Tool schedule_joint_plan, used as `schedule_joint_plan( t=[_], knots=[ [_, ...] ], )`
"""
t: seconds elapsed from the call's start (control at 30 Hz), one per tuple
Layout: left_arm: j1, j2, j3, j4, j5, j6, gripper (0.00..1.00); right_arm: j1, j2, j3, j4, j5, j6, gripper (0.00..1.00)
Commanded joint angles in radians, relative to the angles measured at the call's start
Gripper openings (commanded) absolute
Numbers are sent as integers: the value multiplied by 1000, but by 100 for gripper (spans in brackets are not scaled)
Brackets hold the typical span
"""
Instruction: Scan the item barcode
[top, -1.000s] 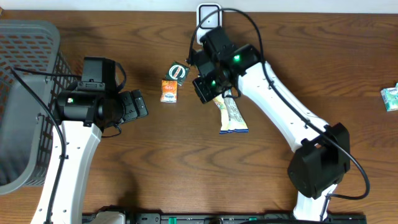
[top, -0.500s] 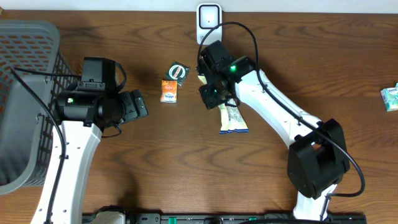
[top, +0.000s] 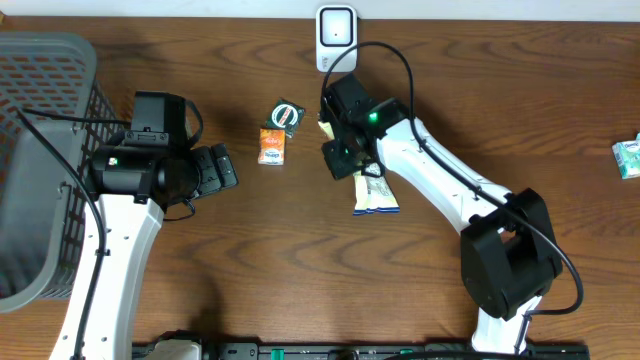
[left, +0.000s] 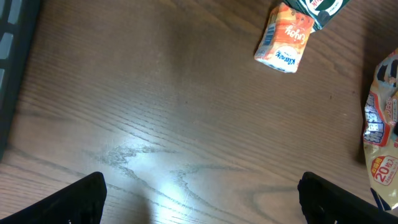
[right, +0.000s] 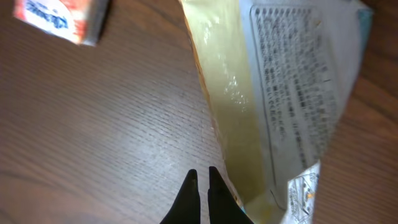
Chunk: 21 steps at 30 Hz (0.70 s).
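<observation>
Right gripper (right: 200, 179) drawn back from scanner (top: 336, 28), now over top end of snack packet (top: 376, 190); fingers pressed together at packet edge, grip on film not discernible. Packet flat on table (top: 520, 110), printed back up, near scanner, apart from it. Left gripper (left: 202, 200) unmoved, fingers spread wide, empty, near orange carton (top: 271, 146).

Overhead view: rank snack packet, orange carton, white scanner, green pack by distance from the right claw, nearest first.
1. Snack packet, beside the right claw.
2. Orange carton, toward the left arm.
3. White scanner, at the table's back edge.
4. Green pack, far out at the picture's edge.
</observation>
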Motion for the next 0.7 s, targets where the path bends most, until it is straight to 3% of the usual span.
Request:
schedule_joint_plan(
  t=[0.0,0.53,0.67],
  knots=[
    [5,0,1,-5,-3,2,98,10,8,-36,10,40,18,1],
    [5,0,1,-5,-3,2,98,-7,8,-32,22,472,18,3],
    [5,0,1,-5,-3,2,98,-24,8,-31,7,504,19,3]
  ],
)
